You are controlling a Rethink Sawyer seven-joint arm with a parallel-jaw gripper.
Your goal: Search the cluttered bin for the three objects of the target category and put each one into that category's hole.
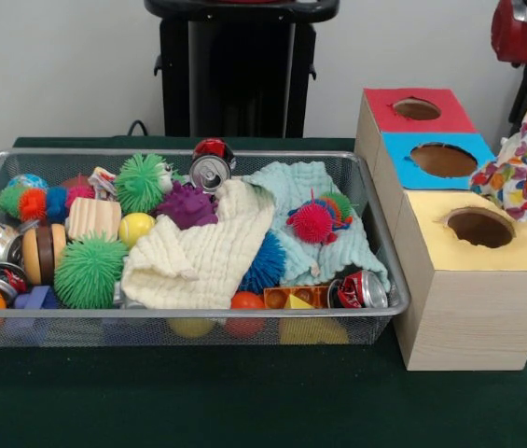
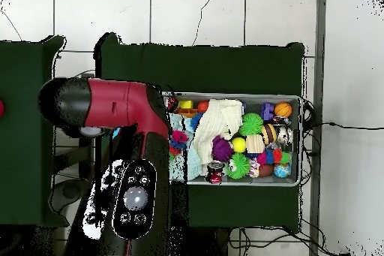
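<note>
- Your end effector is closed on a patterned cloth [image 1: 522, 173], which hangs over the yellow hole [image 1: 479, 227].
- Risk: fabric snags the rim, draping outside.
- White cloth [image 1: 202, 252] and blue cloth [image 1: 305, 201] remain mid-bin [image 1: 375, 219].

The silver wire-mesh bin [image 1: 375, 233] holds a cream waffle-textured cloth [image 1: 202, 252], a pale mint cloth [image 1: 300, 191], 3 green spiky balls [image 1: 90, 271] and a purple spiky ball [image 1: 188, 205]. The wooden box's tops are red [image 1: 417, 112], blue [image 1: 436, 161] and yellow [image 1: 487, 238]. A multicoloured patterned cloth [image 1: 520, 173] hangs above it.

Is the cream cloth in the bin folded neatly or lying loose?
Lying loose. The cream cloth is crumpled and draped unevenly over toys in the wire bin, beside the pale blue cloth.
</note>
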